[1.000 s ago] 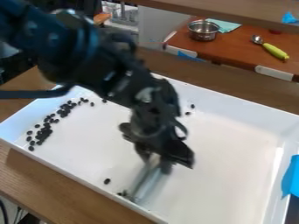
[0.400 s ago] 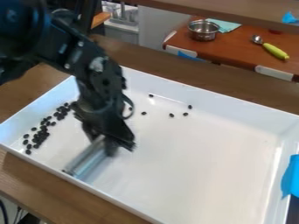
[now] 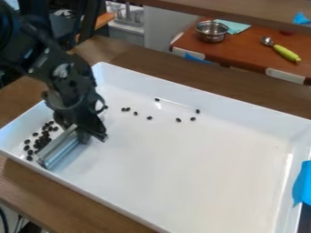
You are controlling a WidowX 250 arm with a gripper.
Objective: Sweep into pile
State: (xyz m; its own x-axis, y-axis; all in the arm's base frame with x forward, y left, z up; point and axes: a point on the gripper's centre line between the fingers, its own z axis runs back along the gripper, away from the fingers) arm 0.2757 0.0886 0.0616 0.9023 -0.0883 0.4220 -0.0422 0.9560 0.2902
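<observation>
Black, single and low over the left part of the one white tray (image 3: 194,93), the hand (image 3: 85,135) is pinching one silvery sweeper (image 3: 58,152). That sweeper slants down from the hand, its lower end near the tray's front-left wall.

Just beside it, on its left side, lies one loose group of dark beans (image 3: 41,142); they crowd together, so roughly twenty is as close as the count gets. Farther right, eight single beans (image 3: 149,118) are strung out over the tray floor: three near each other, five spaced more widely. What seems to be a ninth sits right by the hand.

Wooden counter (image 3: 91,51) carries the tray, and one piece of blue tape (image 3: 302,184) hangs over its right wall. Behind, on a second, reddish counter (image 3: 252,53), are one metal pot (image 3: 211,31), one teal cloth (image 3: 236,27) and one scoop with a yellow-green handle (image 3: 285,53).
</observation>
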